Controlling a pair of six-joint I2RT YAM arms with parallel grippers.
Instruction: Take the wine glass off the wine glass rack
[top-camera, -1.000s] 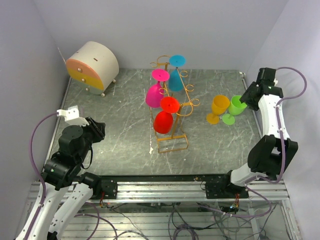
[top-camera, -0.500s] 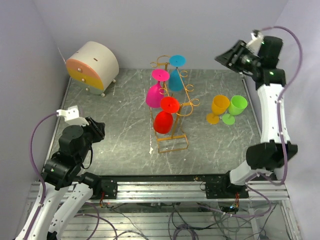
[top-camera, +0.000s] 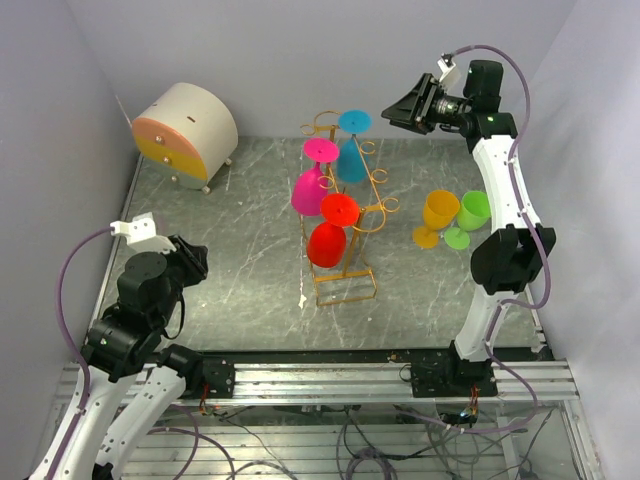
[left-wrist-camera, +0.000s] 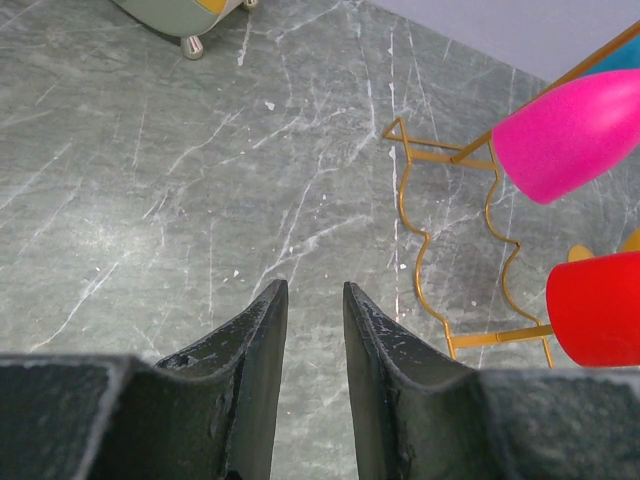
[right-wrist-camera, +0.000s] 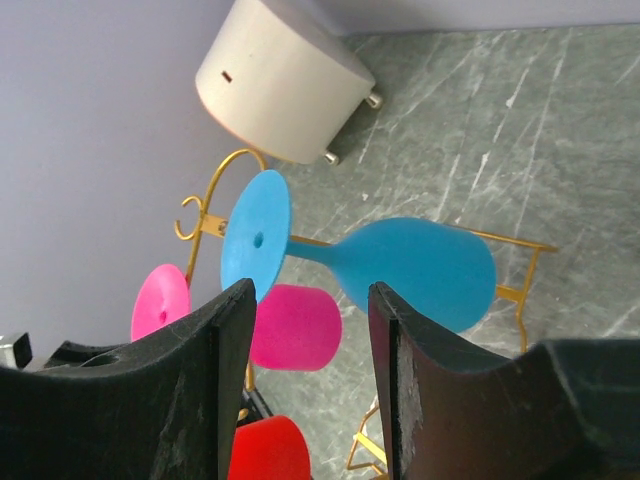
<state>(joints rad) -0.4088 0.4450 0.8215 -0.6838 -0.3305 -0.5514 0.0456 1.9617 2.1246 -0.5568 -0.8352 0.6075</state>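
Approach step: right gripper (right-wrist-camera: 310, 300), fingers apart and empty, faces the blue plastic wine glass (right-wrist-camera: 420, 270) hanging at the far end of the golden wire rack (top-camera: 345, 284). Next: close in on the stem.

Soft, even light, seemingly from above, leaves only faint shadows on the table (top-camera: 250, 270), and the left gripper (left-wrist-camera: 315, 292) looks slightly blurred near the lens.

Thin metal wire rack (top-camera: 346, 285), marble-look table (top-camera: 240, 250) (glasses (right-wrist-camera: 420, 270) smooth plastic).
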